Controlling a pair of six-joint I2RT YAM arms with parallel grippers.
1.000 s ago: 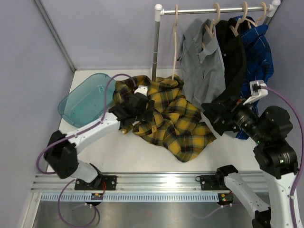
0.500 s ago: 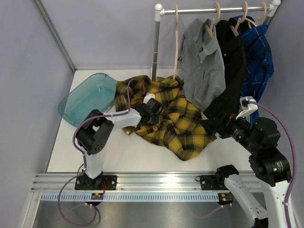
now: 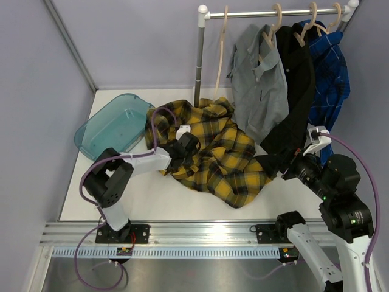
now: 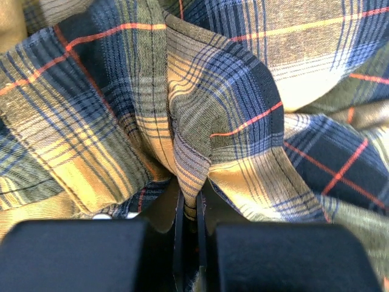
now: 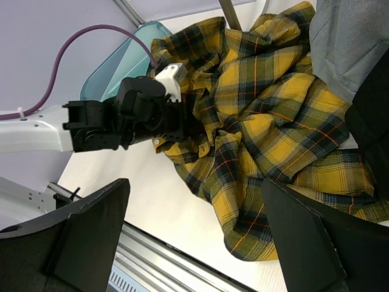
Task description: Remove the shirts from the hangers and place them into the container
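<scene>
Pinching a fold of the yellow-and-black plaid shirt point(image 4: 206, 109) tight in the left end effector point(image 4: 189, 210), down on the tabletop point(image 3: 176, 194) just beside the teal container point(image 3: 109, 128). Holding the right end effector point(image 5: 194, 237) wide apart.

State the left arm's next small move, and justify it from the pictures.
Probably lift the pinched fold up and toward the container: the left fingers are shut on a fold of the yellow plaid shirt, which lies heaped on the table beside it, off its hanger.
</scene>
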